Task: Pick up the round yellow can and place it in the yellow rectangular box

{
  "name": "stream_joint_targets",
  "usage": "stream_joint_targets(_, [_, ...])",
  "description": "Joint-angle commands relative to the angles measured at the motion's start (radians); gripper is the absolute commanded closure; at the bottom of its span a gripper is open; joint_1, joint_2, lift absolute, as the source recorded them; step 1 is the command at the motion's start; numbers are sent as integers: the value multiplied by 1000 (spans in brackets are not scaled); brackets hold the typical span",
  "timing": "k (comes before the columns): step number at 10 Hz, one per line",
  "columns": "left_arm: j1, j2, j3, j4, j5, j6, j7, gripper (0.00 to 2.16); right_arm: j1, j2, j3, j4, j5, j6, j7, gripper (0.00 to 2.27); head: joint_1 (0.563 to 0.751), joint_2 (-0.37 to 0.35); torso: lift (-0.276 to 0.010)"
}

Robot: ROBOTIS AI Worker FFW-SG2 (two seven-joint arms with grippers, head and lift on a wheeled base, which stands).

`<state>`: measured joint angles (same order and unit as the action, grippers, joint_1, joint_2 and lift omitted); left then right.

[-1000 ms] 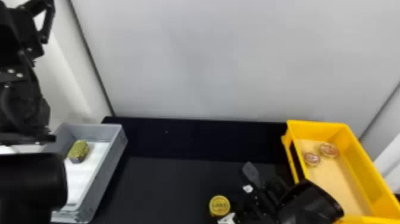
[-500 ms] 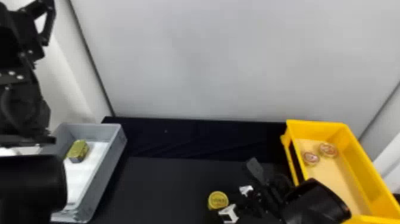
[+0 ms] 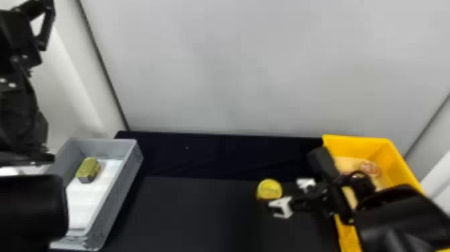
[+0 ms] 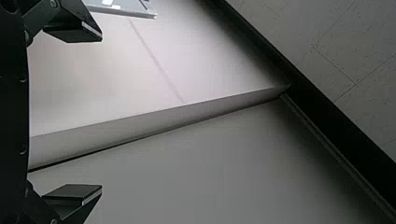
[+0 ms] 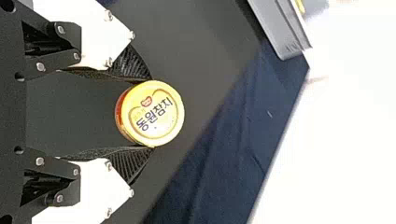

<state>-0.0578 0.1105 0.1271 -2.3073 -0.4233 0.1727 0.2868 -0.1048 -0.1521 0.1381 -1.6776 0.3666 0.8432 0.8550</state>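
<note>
In the head view my right gripper (image 3: 285, 195) is left of the yellow rectangular box (image 3: 400, 165), shut on the round yellow can (image 3: 269, 189). In the right wrist view both fingertips of that gripper (image 5: 150, 113) press against opposite sides of the can (image 5: 156, 114), whose printed lid faces outward. The right arm crosses over the box's near-left part and hides some of it. My left gripper (image 3: 20, 58) is parked at the far left of the head view; in the left wrist view this gripper (image 4: 101, 112) stands open, nothing between its fingers.
Round cans (image 3: 370, 168) lie inside the yellow box. On the left a grey box (image 3: 115, 197) holds a small yellow-green block-shaped can (image 3: 88, 170) on its white bottom. The black table (image 3: 187, 214) lies between the boxes, with a pale wall (image 3: 234, 67) behind.
The right gripper has closed on the can and moved it away from the table's near side and to the right. Its arm now overlaps the yellow box. The left arm has stayed still.
</note>
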Motion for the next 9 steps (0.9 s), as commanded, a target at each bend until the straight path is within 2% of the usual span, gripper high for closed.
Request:
stream_joint_targets(1, [-7,17,3,-15,-2,27,-3,131,-15,-26,-124,-119,83,47,1,593,663,54,-10])
stream_joint_targets(3, [-13,26,5,-21,0,36,-10,131,-55,-81,-241,-120,125,47,-29,593,663,54,-10])
stream_joint_targets(4, [-19,34,3,-23,-2,44,-15,131,-59,-103,-298,-111,125,41,-80,593,663,54,-10])
stream_joint_targets(6, [-27,43,6,-27,0,50,-24,131,-90,-118,-402,-17,111,12,-167,593,663,54,-10])
stream_joint_targets(7, [-27,49,11,-32,0,53,-26,131,-108,-123,-453,62,36,-4,-226,593,663,54,-10])
stream_joint_targets(8, [-31,52,11,-32,-2,54,-26,131,-127,-141,-471,167,-141,-27,-332,593,663,54,-10])
stream_joint_targets(9, [-36,52,5,-30,-2,54,-30,131,-128,-179,-443,271,-356,-67,-467,593,663,54,-10])
